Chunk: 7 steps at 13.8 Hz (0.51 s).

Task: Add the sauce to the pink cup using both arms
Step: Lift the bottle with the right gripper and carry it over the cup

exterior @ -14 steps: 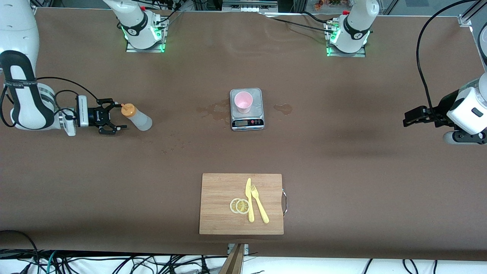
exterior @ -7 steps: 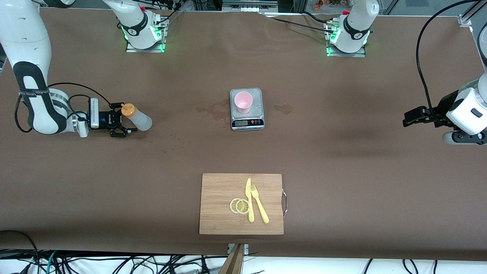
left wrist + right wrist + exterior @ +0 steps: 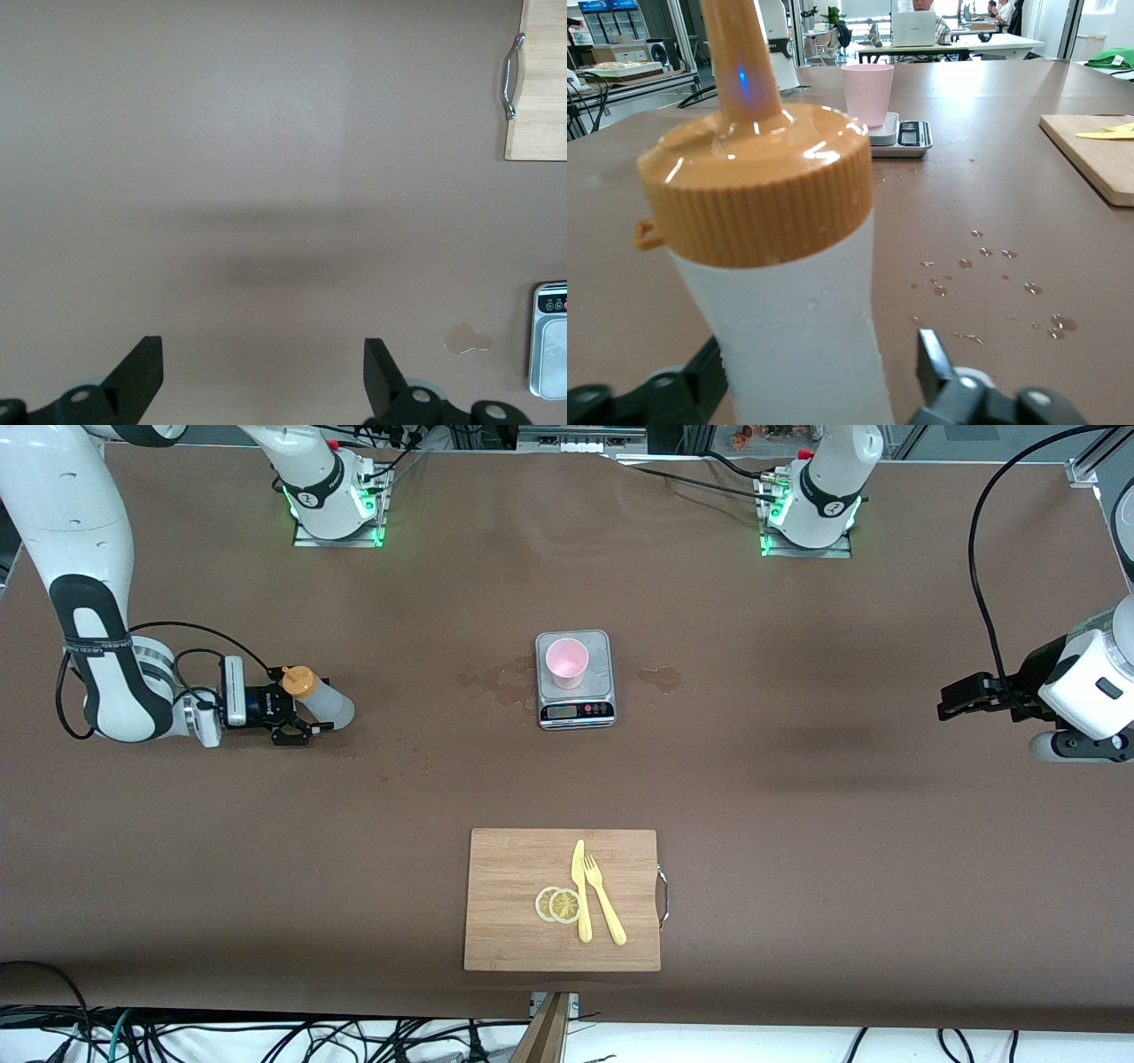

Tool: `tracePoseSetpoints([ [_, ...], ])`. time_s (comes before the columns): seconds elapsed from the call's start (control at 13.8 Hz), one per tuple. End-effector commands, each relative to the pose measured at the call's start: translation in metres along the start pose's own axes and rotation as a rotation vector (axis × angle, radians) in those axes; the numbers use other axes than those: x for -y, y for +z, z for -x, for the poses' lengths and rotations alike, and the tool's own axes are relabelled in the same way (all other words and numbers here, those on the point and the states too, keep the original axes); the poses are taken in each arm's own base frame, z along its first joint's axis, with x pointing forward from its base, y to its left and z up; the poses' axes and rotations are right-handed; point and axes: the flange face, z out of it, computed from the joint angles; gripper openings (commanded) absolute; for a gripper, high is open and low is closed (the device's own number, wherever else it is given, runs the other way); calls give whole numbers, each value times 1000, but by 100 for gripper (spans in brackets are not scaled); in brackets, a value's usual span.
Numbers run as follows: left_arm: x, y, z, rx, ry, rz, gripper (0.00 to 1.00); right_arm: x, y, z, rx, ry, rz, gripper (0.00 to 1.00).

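The sauce bottle point(image 3: 324, 705), whitish with an orange nozzle cap point(image 3: 299, 682), stands upright toward the right arm's end of the table. My right gripper point(image 3: 308, 710) is low at the bottle, open, with one finger on each side of its body. In the right wrist view the bottle point(image 3: 788, 292) fills the space between the fingers point(image 3: 932, 361), and a gap shows on one side. The pink cup point(image 3: 567, 661) stands on a small scale point(image 3: 576, 710) at mid-table and shows in the right wrist view point(image 3: 868, 92). My left gripper point(image 3: 946, 701) waits, open and empty point(image 3: 263, 354), over bare table at the left arm's end.
A wooden cutting board point(image 3: 509, 903) lies nearer the front camera than the scale, with a yellow knife point(image 3: 581, 895), a fork point(image 3: 604, 908) and lemon slices point(image 3: 558, 904) on it. Wet spots point(image 3: 660, 679) lie beside the scale. Droplets point(image 3: 983, 257) dot the table near the bottle.
My right gripper has slid along the table toward the bottle until its fingers stand on either side of it. The bottle, the cup and the left arm have not moved.
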Motion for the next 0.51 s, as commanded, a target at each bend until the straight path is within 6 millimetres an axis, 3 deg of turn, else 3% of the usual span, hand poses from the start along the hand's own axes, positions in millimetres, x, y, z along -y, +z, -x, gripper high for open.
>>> tracePoseSetpoints([
  [0.0, 1, -3, 2, 8, 22, 6, 100, 0, 4, 0, -1, -16, 15, 37],
  [0.07, 1, -3, 2, 8, 22, 6, 100, -2, 5, -2, 1, -13, 12, 28],
  [0.22, 1, -3, 2, 8, 22, 6, 100, -9, 9, -12, 7, -12, 1, 20],
  [0.43, 1, -3, 2, 6, 24, 7, 100, -30, 9, -52, 70, 11, 3, 18],
])
